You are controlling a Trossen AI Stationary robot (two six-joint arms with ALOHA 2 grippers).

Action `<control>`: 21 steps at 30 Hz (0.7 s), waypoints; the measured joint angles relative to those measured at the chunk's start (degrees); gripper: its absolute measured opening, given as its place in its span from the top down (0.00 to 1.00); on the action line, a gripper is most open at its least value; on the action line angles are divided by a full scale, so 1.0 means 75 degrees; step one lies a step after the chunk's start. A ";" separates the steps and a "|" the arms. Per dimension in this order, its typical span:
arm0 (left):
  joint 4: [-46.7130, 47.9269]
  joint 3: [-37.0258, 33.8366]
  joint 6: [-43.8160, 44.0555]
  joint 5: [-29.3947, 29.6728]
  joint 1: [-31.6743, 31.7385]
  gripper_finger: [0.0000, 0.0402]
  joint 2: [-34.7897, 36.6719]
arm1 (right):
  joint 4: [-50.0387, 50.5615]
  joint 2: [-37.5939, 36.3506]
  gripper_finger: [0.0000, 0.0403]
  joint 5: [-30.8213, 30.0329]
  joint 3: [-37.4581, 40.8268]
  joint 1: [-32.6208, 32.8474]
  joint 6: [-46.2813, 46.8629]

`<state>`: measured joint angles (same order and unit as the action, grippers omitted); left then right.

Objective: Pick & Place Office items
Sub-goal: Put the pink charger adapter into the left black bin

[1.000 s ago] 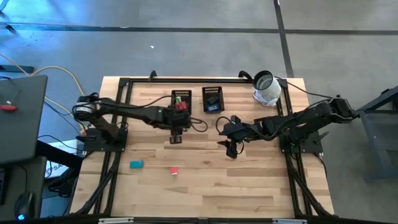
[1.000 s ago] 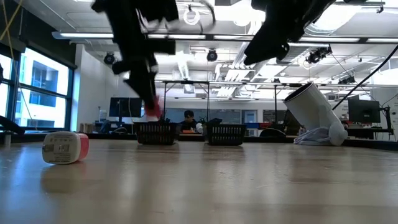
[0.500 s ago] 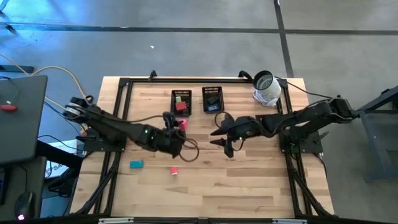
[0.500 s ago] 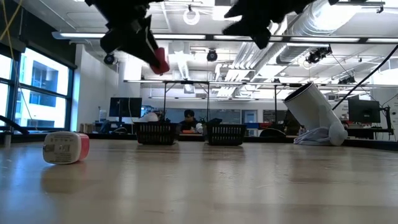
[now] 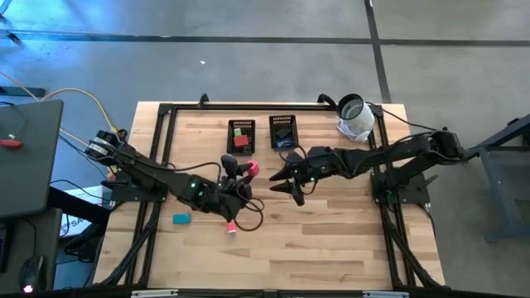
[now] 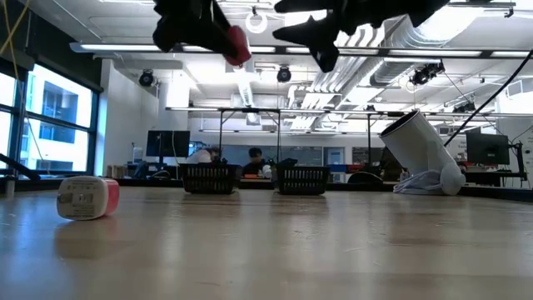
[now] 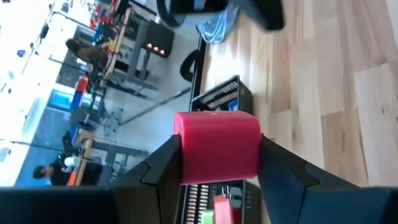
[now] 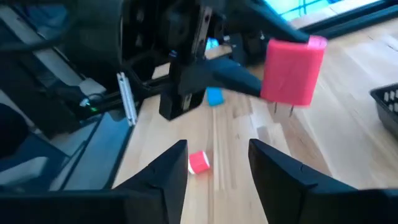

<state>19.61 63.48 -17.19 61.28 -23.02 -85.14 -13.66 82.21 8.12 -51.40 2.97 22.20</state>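
A red block (image 7: pixel 217 146) is up in the air between the two arms, with my left gripper (image 5: pixel 246 170) shut on it. My right gripper (image 5: pixel 285 184) is a short way to its right, open and empty, pointing at the block (image 8: pixel 292 68). A teal block (image 5: pixel 181 218) and a red-and-white block (image 5: pixel 233 227) lie flat on the table nearer the front edge. Two black mesh trays (image 5: pixel 242 136) (image 5: pixel 283 132) at the far side hold small red, green and blue pieces. My left gripper pinches the red block between its two fingers (image 7: pixel 163 167), one on each of two opposite sides (image 7: pixel 186 155). The fingers come nearly level from the table's left. The block is lifted clear, high above the table (image 6: pixel 237 43), and its far end sticks out past the fingertips.
A white cylinder (image 5: pixel 354 116) lies tilted at the far right corner. A black frame (image 5: pixel 166 112) runs around the table. In the low view a white-and-pink block (image 6: pixel 87 197) lies at the near left. People sit in the room behind the trays.
My left gripper has risen from beside the left tray with the red block, swung toward the table's right and turned to near level. The block has gone from tray height to high above the table. My right gripper has moved left toward it and tipped up to near level.
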 joint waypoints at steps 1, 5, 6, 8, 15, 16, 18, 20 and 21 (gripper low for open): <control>-0.0105 0.0000 -0.0124 0.0014 -0.0043 0.60 0.0000 | -0.0071 0.0004 0.61 0.0092 0.0000 -0.0034 0.0016; -0.0389 0.0000 -0.0479 0.0095 -0.0194 0.60 0.0000 | -0.0287 -0.0005 0.61 0.0157 -0.0006 -0.0133 0.0014; -0.0417 0.0000 -0.0511 0.0098 -0.0223 0.60 0.0000 | -0.0334 -0.0005 0.61 0.0168 -0.0003 -0.0158 0.0011; -0.0461 0.0000 -0.0530 0.0096 -0.0267 0.60 0.0000 | -0.0453 -0.0005 0.61 0.0293 -0.0003 -0.0197 0.0012; -0.0501 0.0000 -0.0527 0.0048 -0.0273 0.60 0.0000 | -0.0575 -0.0008 0.61 0.0392 -0.0006 -0.0364 0.0014; -0.0537 0.0000 -0.0529 0.0046 -0.0273 0.60 0.0000 | -0.0636 -0.0008 0.60 0.0412 -0.0006 -0.0387 0.0011; -0.0701 0.0000 -0.0668 0.0038 -0.0275 0.60 0.0000 | -0.0735 -0.0008 0.59 0.0552 -0.0006 -0.0442 0.0011; -0.0927 0.0000 -0.0845 0.0017 -0.0303 0.60 0.0000 | -0.0730 -0.0008 0.57 0.0581 -0.0006 -0.0471 0.0011; -0.1047 0.0000 -0.0954 0.0017 -0.0329 0.60 0.0000 | -0.0722 -0.0008 0.56 0.0569 -0.0006 -0.0471 0.0010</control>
<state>11.76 63.48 -24.35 61.41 -25.48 -85.14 -19.07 82.15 12.39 -51.44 -0.56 22.28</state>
